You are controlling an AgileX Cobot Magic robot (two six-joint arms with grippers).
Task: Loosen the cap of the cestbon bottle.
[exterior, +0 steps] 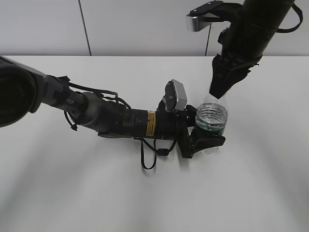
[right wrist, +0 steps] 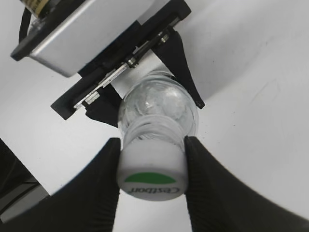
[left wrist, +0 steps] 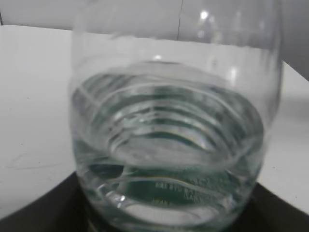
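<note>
The cestbon bottle (exterior: 211, 122) stands upright on the white table, clear and ribbed with a dark green label low down. My left gripper (exterior: 205, 140) is shut on its lower body; in the left wrist view the bottle (left wrist: 169, 145) fills the frame. My right gripper (exterior: 217, 89) comes down from above and is shut on the cap. In the right wrist view the white cap (right wrist: 152, 171) with its green half-moon sits between the two black fingers of the right gripper (right wrist: 151, 181), which touch both its sides. In the exterior view the cap is hidden by the right gripper.
The white table (exterior: 72, 193) runs to a pale wall at the back. The left arm (exterior: 106, 118) lies low across the table from the left, with a loose black cable beneath it. The right arm hangs over the bottle from the upper right.
</note>
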